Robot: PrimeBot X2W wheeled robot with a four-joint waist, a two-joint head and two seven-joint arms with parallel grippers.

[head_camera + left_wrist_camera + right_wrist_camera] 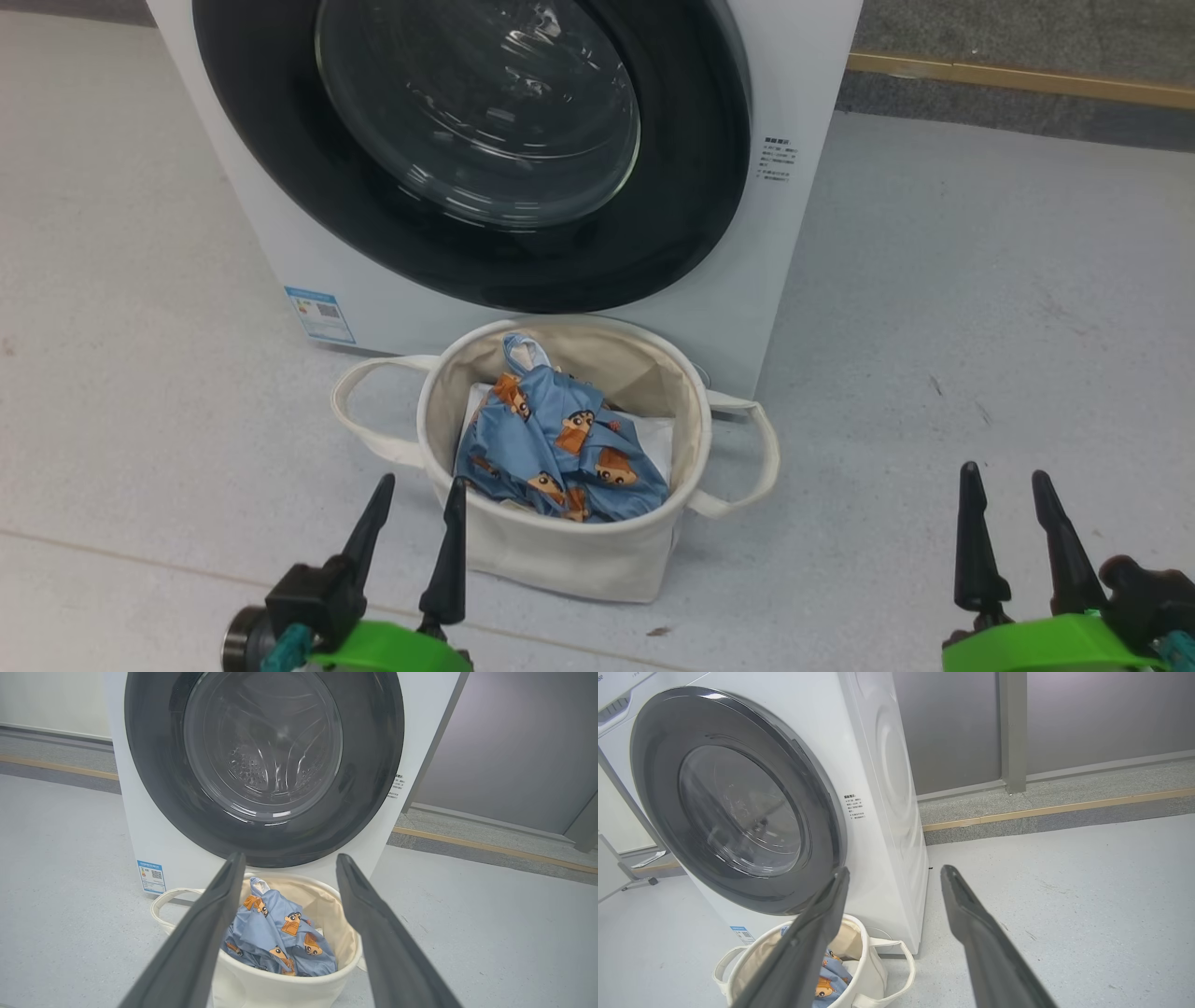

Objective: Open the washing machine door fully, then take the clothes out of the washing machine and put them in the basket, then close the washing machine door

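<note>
Left pincer (420, 481) and right pincer (1005, 469) both gape empty; the left is nearer the basket (560, 560) holding the clothes (560, 443), the shut washing machine door (691, 205) beyond.

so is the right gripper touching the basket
Apart. The head view shows the open right gripper well to the right of the cream canvas basket, with bare floor between its fingers and the basket's nearer strap handle.

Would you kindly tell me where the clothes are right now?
In the head view, the clothes lie inside the basket at centre, just in front of the shut washing machine door.
</note>
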